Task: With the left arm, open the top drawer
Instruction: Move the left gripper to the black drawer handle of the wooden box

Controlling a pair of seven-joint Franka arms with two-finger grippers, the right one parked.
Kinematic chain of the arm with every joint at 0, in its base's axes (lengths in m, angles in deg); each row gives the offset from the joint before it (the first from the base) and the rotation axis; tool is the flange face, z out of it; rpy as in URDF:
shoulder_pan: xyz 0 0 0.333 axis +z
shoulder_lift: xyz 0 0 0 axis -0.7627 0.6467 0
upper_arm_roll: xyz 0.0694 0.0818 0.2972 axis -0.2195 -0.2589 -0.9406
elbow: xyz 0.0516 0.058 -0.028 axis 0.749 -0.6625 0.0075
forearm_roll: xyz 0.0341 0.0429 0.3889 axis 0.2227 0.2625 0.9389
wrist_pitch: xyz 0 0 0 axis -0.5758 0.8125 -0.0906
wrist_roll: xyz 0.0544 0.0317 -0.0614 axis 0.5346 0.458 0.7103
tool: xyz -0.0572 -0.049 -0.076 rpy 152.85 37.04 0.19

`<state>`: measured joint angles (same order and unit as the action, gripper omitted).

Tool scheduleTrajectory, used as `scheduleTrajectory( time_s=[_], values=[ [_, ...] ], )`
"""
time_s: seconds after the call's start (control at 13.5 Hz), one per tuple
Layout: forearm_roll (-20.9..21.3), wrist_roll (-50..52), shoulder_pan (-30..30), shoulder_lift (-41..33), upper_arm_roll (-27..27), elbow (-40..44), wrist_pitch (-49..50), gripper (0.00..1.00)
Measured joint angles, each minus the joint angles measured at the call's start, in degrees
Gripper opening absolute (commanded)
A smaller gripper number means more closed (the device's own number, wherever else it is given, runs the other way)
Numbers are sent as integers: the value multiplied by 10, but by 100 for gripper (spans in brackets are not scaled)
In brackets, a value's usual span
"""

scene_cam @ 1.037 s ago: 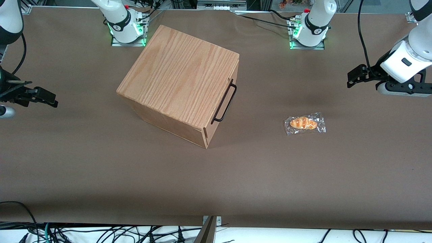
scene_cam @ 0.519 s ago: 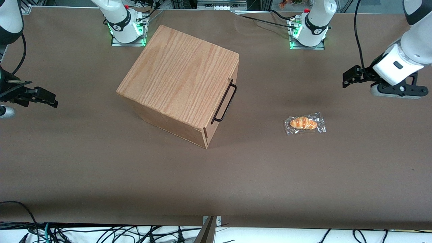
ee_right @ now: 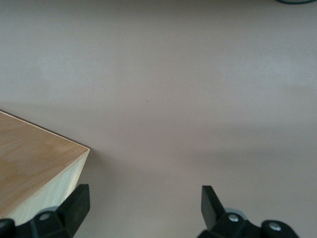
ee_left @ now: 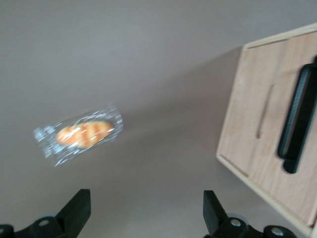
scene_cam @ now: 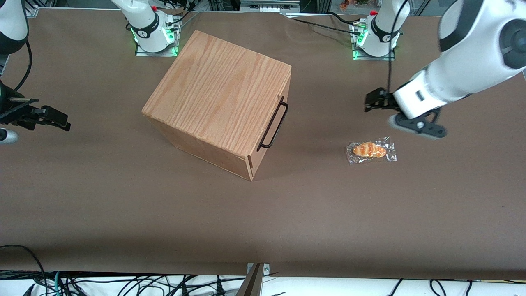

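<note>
still apart: claw faces the handle across bare table

the claw on the left arm hangs above the table, its two fingers spread wide and holding nothing. the top drawer lies well apart from it, straight out ahead of the fingertips toward the parked arm's end of the table, with only bare tabletop between. the drawer sits shut in the upper part of the wooden box, its front turned toward the claw.

the handle is what the coming move turns on. it is a long thin black wire bar, standing a little off the plain light-wood front and running level along it, one end nearer the front camera than the other. in the wrist view it crosses the line between the two fingers, so, as i judge it, the claw needs little or no turn at the wrist to bring the bar between them, but must travel forward and drop somewhat.

a wrapped pastry lies on the table just beside the claw, nearer the front camera, off the straight line to the handle.
</note>
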<state>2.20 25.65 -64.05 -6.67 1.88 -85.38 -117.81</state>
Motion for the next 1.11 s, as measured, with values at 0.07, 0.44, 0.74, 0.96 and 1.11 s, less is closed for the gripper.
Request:
scheduleTrajectory(
  time_s=[0.07, 0.44, 0.74, 0.96, 1.11],
  values=[
    [-1, 1, -22, 30, 0, 25, -8, 100],
    [-12, 3, -88, 128, 1, 85, -106, 100],
    [-13, 3, -133, 161, 2, 86, -165, 100],
    [-13, 2, -156, 171, 2, 87, -175, 100],
    [-13, -2, -158, 175, 2, 87, -175, 100]
  ],
)
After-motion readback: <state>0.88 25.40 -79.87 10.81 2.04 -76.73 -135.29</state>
